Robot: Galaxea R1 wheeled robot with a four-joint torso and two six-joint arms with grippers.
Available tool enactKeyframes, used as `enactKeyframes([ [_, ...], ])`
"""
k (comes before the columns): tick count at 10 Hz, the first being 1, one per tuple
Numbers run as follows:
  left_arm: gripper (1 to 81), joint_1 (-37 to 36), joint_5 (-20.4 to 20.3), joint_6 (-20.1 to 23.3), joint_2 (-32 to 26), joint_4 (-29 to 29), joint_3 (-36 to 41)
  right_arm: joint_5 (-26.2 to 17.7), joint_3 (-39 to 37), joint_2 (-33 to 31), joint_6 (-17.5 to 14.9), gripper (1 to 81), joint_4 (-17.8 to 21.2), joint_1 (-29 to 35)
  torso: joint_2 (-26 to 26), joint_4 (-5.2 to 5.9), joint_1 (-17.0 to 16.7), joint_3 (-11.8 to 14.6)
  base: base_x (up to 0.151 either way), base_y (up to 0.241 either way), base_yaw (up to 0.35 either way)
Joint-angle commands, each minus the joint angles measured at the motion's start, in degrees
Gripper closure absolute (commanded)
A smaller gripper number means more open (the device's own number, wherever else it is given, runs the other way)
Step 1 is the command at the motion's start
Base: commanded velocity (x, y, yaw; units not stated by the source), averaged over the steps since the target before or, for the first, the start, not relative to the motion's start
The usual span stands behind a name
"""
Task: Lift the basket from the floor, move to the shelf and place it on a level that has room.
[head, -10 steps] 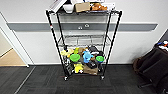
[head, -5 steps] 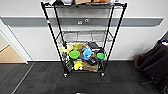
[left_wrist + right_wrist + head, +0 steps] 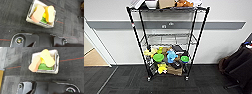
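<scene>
Neither gripper's opening can be told. Below both wrists, the basket (image 3: 41, 15) sits on the floor (image 3: 13, 13), sponges inside, apparently not yet lifted. Ahead, the shelf (image 3: 169, 42) offers a bare middle level (image 3: 169, 39).

An office-like room: grey carpet tiles (image 3: 129, 82), a plain white wall (image 3: 224, 42) with grey rail (image 3: 224, 25), and a cluttered wire rack (image 3: 167, 40).

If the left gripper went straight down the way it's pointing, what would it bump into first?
Probably the sponges piled in the basket on the floor, though depth is hard to judge.
</scene>
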Motion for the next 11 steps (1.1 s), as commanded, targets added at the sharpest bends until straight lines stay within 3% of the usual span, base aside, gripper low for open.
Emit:
enactKeyframes([
  [1,1.0,-2.76,3.87,-0.12,-1.22,-1.17,0.12,-2.31,-1.01,-0.86,0.64,1.0,1.19,2.59,-5.6,0.0,3.61,0.0,0.0,0.0,0.0],
  [4,1.0,-2.75,4.48,-0.11,-0.17,-1.61,0.21,-2.31,-1.1,-0.6,0.55,1.0,1.1,1.54,-11.48,0.0,7.3,0.0,0.0,0.0,0.0],
  [6,1.0,-2.67,6.15,-0.11,-0.16,-1.26,0.74,-2.4,-0.84,-0.51,0.55,1.0,0.75,1.36,-15.23,0.0,9.66,-5.48,0.0,0.0,0.0],
  [8,1.0,-2.31,5.98,-0.11,-0.51,-1.52,0.74,-2.4,-0.66,-0.42,0.55,1.0,0.84,1.01,-18.23,0.0,11.54,-7.62,0.0,0.0,0.0],
  [11,1.0,-2.4,5.8,-0.11,-1.31,-1.87,0.82,-2.4,-0.84,-0.15,0.55,1.0,1.1,1.19,-24.02,0.0,15.23,-12.99,0.0,0.0,0.0],
])
